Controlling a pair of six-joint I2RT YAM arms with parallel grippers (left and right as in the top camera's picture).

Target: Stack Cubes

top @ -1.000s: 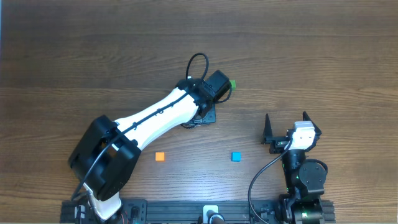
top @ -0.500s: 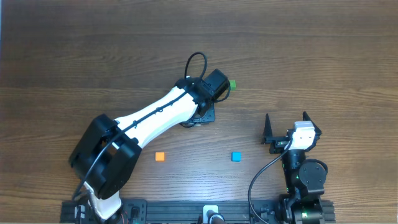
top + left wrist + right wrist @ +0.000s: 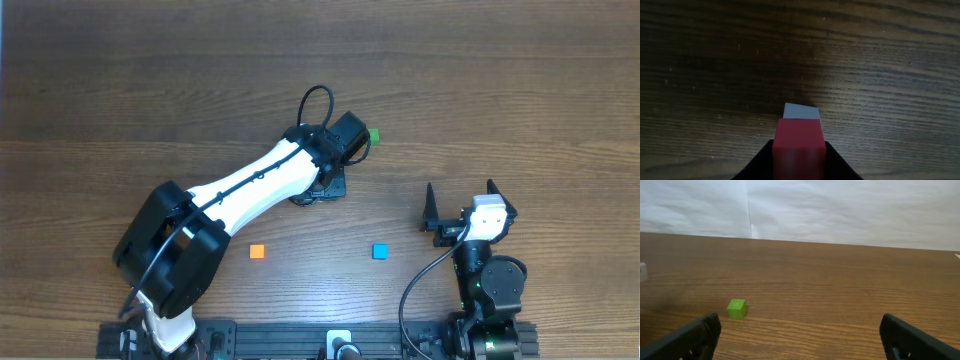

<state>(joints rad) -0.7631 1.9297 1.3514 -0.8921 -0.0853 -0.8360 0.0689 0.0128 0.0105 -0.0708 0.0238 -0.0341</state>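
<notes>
Five cubes are in play, one of each colour: red, white, green, orange and blue.

The left gripper (image 3: 799, 146) has its fingers (image 3: 832, 156) pinching the red cube (image 3: 799, 139) from both sides. Just past the red cube, touching it in the left wrist view, lies the white cube (image 3: 801, 112) on the wooden desk (image 3: 150, 80). Whether the red cube rests on the white one or only stands in front of it cannot be told. From above, the left arm (image 3: 255, 185) slants from its base at the lower left up toward the middle of the desk, and its wrist covers both of these cubes.

The green cube (image 3: 374, 135) sits just beside the far end of that wrist, on its right. It also shows in the right wrist view, alone on bare wood. The orange cube (image 3: 257, 252) and the blue cube (image 3: 380, 251) lie nearer the bases, well apart from each other. The orange one is below the left arm's forearm and the blue one is between the two arms.

The right gripper (image 3: 461, 200) sits close to its own base at the lower right. Its two fingers (image 3: 697, 337) are spread wide with nothing between them, well apart from every cube.
</notes>
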